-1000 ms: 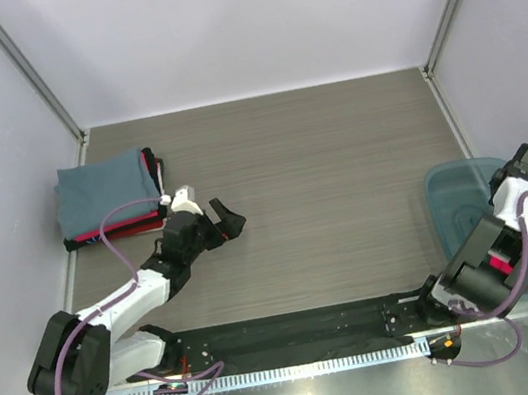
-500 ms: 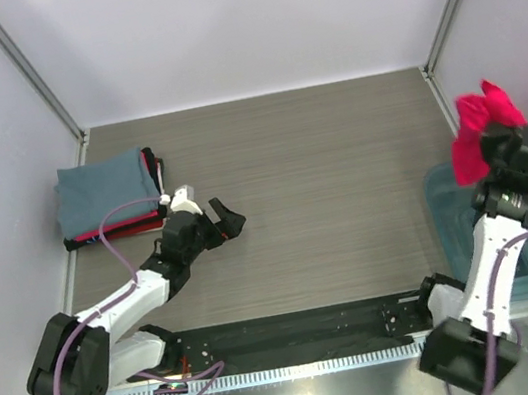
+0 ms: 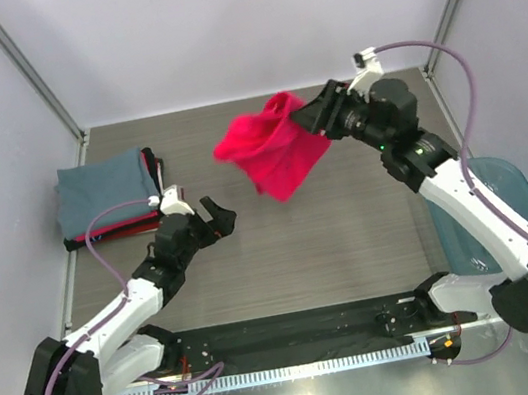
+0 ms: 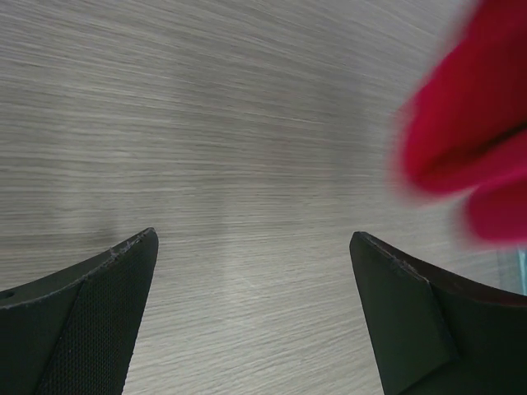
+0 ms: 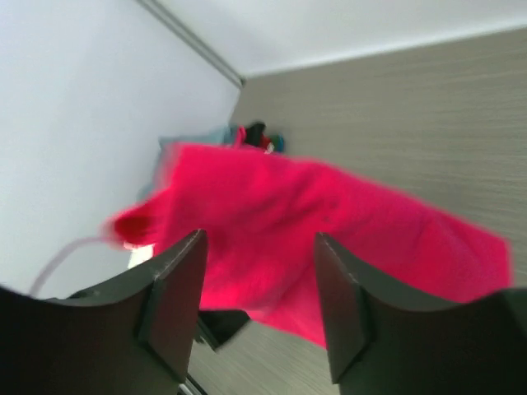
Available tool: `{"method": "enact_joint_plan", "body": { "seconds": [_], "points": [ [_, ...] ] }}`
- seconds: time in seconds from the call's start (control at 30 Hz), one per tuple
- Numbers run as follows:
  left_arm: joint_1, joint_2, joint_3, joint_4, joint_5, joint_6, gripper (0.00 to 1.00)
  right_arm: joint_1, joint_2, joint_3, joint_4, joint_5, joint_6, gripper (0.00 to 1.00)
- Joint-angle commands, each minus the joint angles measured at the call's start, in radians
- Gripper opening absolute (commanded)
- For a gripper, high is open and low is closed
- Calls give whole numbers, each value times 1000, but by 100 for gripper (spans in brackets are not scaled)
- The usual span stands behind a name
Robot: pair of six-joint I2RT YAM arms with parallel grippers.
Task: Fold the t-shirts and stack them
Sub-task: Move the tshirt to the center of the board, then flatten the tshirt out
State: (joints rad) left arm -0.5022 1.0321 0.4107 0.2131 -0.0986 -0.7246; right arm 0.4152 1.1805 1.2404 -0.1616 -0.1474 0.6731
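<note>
A bright red-pink t-shirt (image 3: pixel 273 151) hangs bunched and blurred in the air over the middle of the table. My right gripper (image 3: pixel 311 116) is at its right edge. In the right wrist view the right gripper (image 5: pixel 259 239) is open, and the shirt (image 5: pixel 329 222) spreads beyond the gap, not pinched between the pads. Folded t-shirts (image 3: pixel 107 195) are stacked at the far left, slate blue-grey on top, red and dark below. My left gripper (image 3: pixel 215 217) is open and empty low over the wood. The left wrist view shows the left gripper (image 4: pixel 255 239) with the shirt (image 4: pixel 469 140) at upper right.
A translucent teal tub (image 3: pixel 522 195) stands at the right edge, partly behind my right arm. White walls with metal corner posts close in the wooden table (image 3: pixel 282 245). A black base rail (image 3: pixel 287 335) runs along the near edge.
My right arm swung from the tub up and left over the table, carrying the red-pink shirt, and its jaws opened. The left arm shifted slightly and stayed open.
</note>
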Motion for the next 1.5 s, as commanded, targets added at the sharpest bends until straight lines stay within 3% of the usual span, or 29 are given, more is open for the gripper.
{"method": "enact_joint_plan", "body": {
  "seconds": [0.0,0.03,0.1,0.23,0.37,0.4,0.5,0.53,0.67,0.83,1.07,1.3,1.47],
  "points": [
    [-4,-32,49,-52,-102,33,99,16,50,42,-39,-93,-148,62],
    [-2,-44,54,-72,-121,34,100,17,56,31,-71,-77,-159,71],
    [-4,-52,53,-78,-139,39,100,17,56,-19,-90,1,-181,78],
    [-4,-64,57,-87,-147,48,100,17,59,-107,-86,-16,-166,82],
    [-4,-66,60,-92,-154,54,100,46,106,-222,14,-277,-116,86],
    [-2,-66,60,-92,-159,57,100,69,132,-242,48,-422,-113,88],
    [-2,-57,62,-90,-164,57,100,155,163,-317,219,-633,-87,95],
    [-4,-55,63,-92,-164,57,100,183,172,-346,284,-644,-93,100],
    [-4,-43,66,-92,-159,56,99,342,171,-352,284,-705,-310,100],
    [-2,-52,65,-96,-161,57,100,419,127,-361,254,-661,-444,100],
    [-2,-50,66,-95,-153,56,100,435,84,-375,168,-529,-544,100],
    [-6,-9,79,-57,-40,96,100,435,139,-381,89,-93,-498,100],
    [-10,22,105,-78,-1,126,100,435,209,-380,51,91,-434,100]
  ]
}}
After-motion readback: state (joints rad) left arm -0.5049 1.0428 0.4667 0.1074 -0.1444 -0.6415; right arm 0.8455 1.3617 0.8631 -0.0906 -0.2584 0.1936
